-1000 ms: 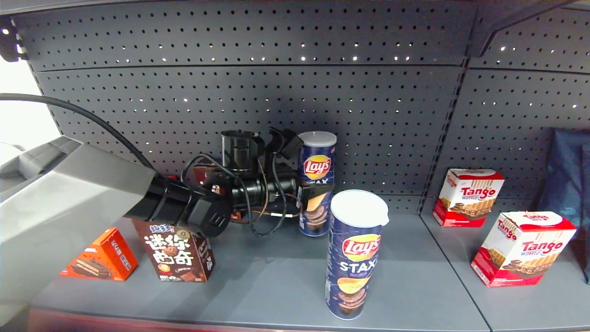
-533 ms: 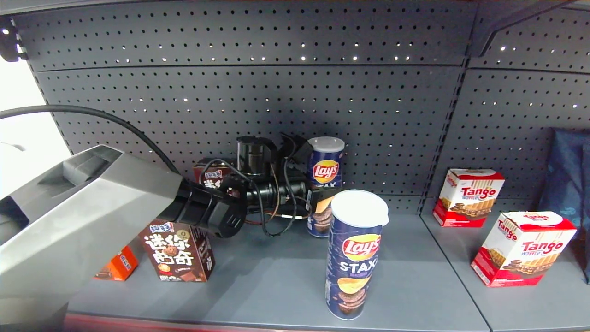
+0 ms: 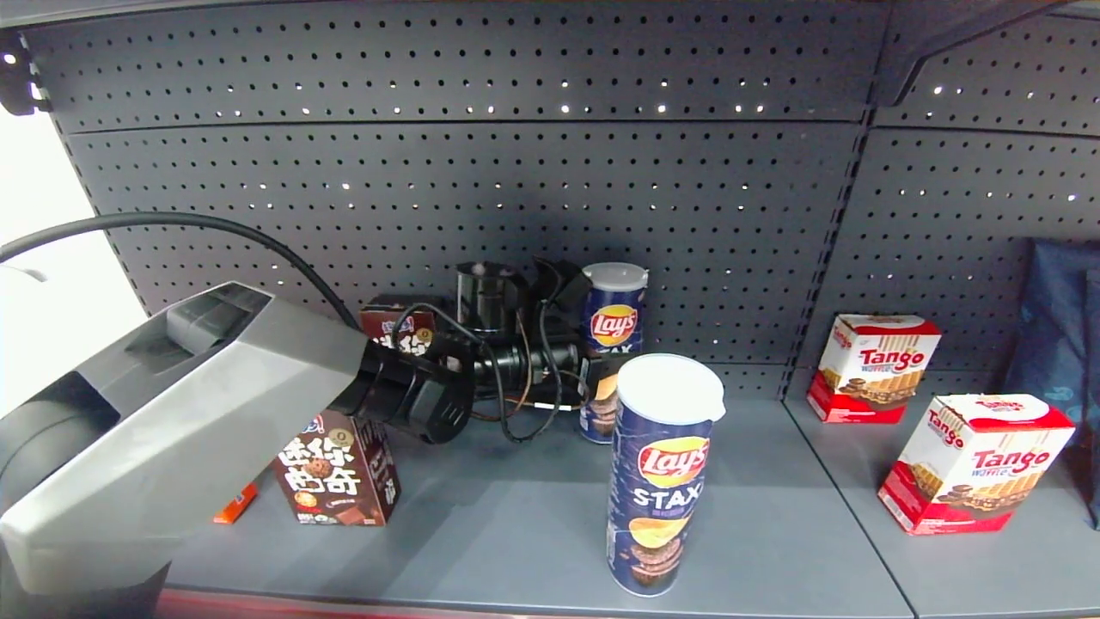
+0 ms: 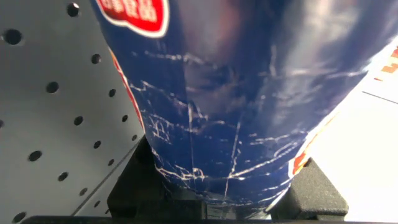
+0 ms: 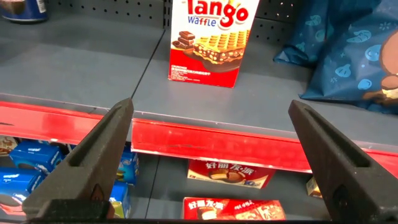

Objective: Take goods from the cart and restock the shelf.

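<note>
A blue chips can point(image 3: 614, 320) with a white lid stands upright near the pegboard back wall. My left gripper point(image 3: 599, 370) is shut on its lower half. In the left wrist view the can point(image 4: 236, 93) sits between the two dark fingers point(image 4: 134, 193). A second, identical chips can point(image 3: 662, 473) stands free at the front of the grey shelf point(image 3: 516, 533), just right of my left arm. My right gripper point(image 5: 214, 162) hangs open with nothing in it, in front of the shelf's red edge point(image 5: 217, 142).
Brown cookie boxes stand at the left front point(image 3: 339, 468) and behind the arm point(image 3: 397, 327). An orange box point(image 3: 234, 514) peeks out beside the arm. Two red-and-white wafer boxes point(image 3: 872, 368) point(image 3: 975, 462) and a blue bag point(image 3: 1061, 344) fill the right bay.
My left arm has pushed right and deeper into the shelf, carrying the held can toward the back wall. The arm now covers most of the orange box.
</note>
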You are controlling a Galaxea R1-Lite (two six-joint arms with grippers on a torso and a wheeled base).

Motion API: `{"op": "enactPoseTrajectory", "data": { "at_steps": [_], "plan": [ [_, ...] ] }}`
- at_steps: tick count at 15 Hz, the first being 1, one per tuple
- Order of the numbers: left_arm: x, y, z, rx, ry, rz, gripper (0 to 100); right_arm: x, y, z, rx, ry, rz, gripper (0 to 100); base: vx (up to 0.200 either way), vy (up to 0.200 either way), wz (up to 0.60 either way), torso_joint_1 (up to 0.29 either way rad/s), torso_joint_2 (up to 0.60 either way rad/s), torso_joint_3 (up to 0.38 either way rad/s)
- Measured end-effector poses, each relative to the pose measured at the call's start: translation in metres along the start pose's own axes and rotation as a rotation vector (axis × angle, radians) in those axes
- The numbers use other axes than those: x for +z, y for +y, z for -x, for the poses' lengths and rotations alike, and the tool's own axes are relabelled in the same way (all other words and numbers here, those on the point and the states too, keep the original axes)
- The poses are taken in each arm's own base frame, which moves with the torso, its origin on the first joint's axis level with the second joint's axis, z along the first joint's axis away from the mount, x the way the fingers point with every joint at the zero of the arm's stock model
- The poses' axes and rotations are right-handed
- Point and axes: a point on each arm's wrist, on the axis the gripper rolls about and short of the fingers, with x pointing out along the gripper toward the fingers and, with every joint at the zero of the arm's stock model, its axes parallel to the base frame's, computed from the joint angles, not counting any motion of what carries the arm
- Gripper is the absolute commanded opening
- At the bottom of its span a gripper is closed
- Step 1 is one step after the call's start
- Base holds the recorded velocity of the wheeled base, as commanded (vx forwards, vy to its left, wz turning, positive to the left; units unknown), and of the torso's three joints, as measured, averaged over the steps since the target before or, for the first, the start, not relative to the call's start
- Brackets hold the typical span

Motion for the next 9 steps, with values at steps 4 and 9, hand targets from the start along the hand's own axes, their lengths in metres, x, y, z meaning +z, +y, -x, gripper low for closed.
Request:
{"op": "enactPoseTrajectory", "data": {
  "at_steps": [4,9],
  "plan": [
    [-0.0005,0.0044,-0.0066,0.001,-0.013,-0.009,0,0.0,0.0,0.0,0.0,0.0,0.0,100,0.0,0.0,0.0,0.0,0.0,0.0],
    [-0.005,0.0057,-0.0102,-0.001,-0.008,-0.006,0,0.0,0.0,-0.0001,0.001,0.001,0.0,100,0.0,0.0,0.0,0.0,0.0,0.0]
  ]
}}
